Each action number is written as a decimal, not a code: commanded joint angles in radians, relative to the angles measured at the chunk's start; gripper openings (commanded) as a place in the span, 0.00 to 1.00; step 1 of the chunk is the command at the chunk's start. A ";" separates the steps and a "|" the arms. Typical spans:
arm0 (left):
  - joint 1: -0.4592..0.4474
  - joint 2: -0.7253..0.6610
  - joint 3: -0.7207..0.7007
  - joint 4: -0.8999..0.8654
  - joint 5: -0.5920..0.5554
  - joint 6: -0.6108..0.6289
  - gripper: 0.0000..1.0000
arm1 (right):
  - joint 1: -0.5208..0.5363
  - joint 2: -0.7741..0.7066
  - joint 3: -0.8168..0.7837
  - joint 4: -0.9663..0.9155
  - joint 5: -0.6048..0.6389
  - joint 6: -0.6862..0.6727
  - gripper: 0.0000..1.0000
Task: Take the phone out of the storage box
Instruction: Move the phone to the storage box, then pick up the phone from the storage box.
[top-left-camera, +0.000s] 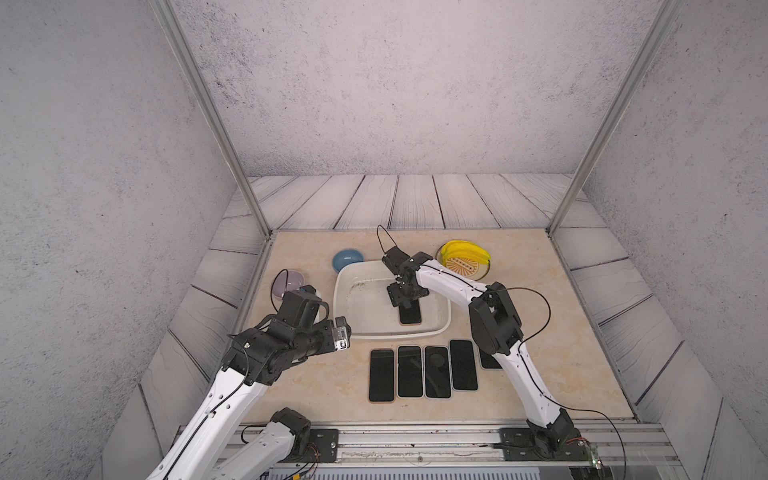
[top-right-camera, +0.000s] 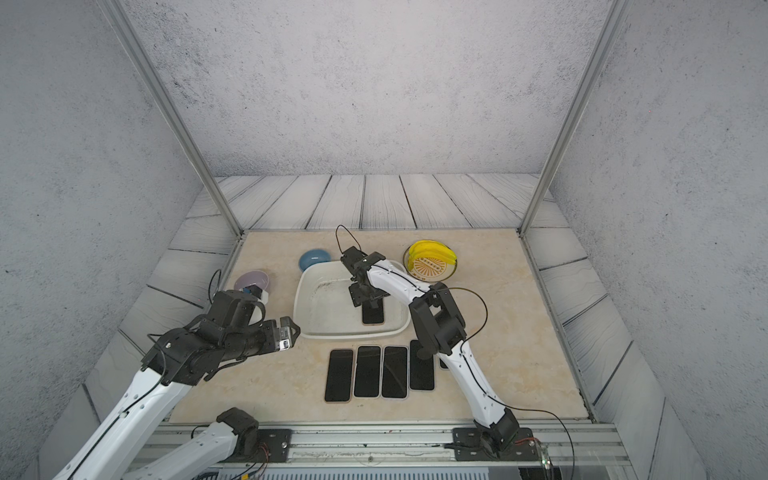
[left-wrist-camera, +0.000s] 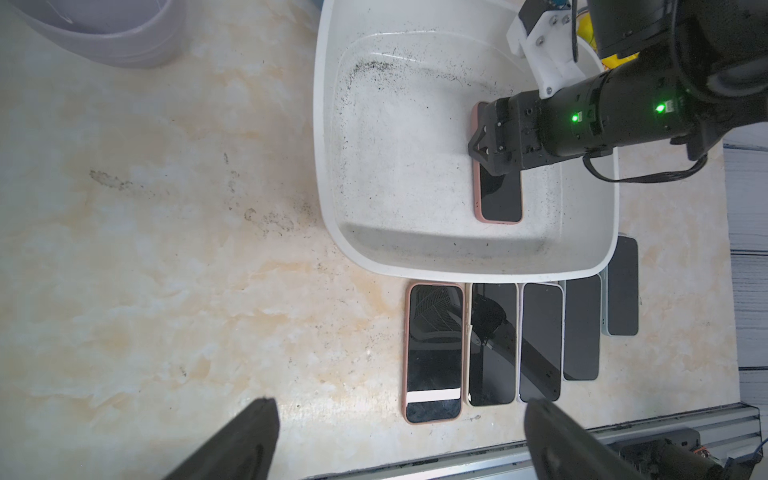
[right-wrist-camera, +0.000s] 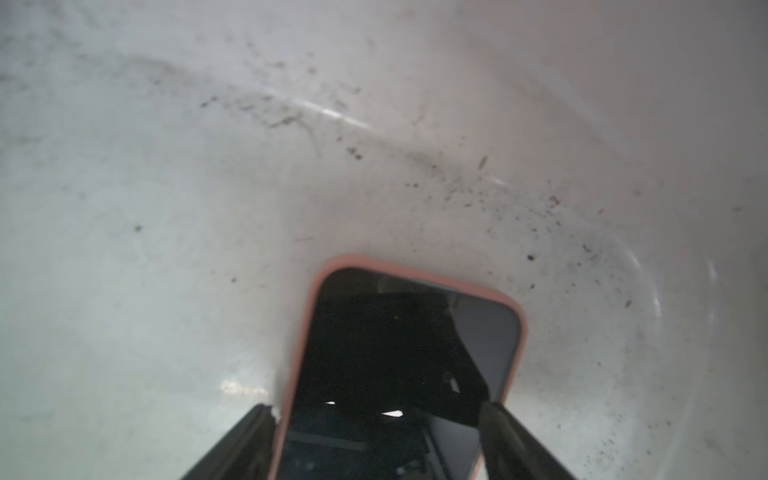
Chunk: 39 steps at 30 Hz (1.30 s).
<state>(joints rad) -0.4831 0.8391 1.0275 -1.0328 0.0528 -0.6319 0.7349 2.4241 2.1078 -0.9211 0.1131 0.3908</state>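
The phone (right-wrist-camera: 399, 353) lies flat, screen up, on the floor of the storage box (right-wrist-camera: 208, 187), towards the tub's right-hand side in both top views (top-left-camera: 410, 314). It is a slim slab with rounded corners, a glossy black screen and a matte salmon-pink case. The right gripper (right-wrist-camera: 380, 415) is closing around it: one black finger is beside each long edge of the case, the arm reaching down over the tub's far right corner.

The storage box (top-left-camera: 345, 291) is one shallow white plastic tub, rectangular with rounded corners and a rolled rim. Its smooth floor is scuffed and sprinkled with dark specks, thickest along the bends at the walls.

Just in front of the tub, a row of phones (left-wrist-camera: 540, 345) lies on the tabletop (top-left-camera: 540, 311), a beige, marble-patterned slab. There are five, all screen up and side by side; the one at the left end (left-wrist-camera: 434, 353) has a salmon case and a white bar across its screen.

The left gripper (left-wrist-camera: 401, 403) hangs to the left of that row with its dark fingers spread wide, holding nothing. A small sticker (top-left-camera: 342, 344) on its wrist module is too small to read.

Behind the tub sit one round blue bowl (top-left-camera: 348, 258) and one clear plate (top-left-camera: 478, 272) with a sunburst pattern, carrying yellow bananas (top-left-camera: 464, 251); one lilac bowl sits to the left of the tub.
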 joint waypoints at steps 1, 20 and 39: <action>0.013 0.011 -0.023 0.044 0.037 0.008 0.99 | -0.012 0.054 -0.083 -0.086 -0.090 0.014 0.71; 0.015 0.193 -0.116 0.438 0.380 0.012 0.99 | -0.084 -0.239 -0.039 -0.044 -0.244 -0.004 0.67; 0.015 0.234 -0.138 0.556 0.386 0.052 0.99 | -0.092 -0.153 -0.087 -0.151 -0.220 -0.033 1.00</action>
<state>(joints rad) -0.4774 1.0992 0.8818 -0.4530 0.4553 -0.6033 0.6449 2.2372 2.0518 -1.0286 -0.1375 0.3794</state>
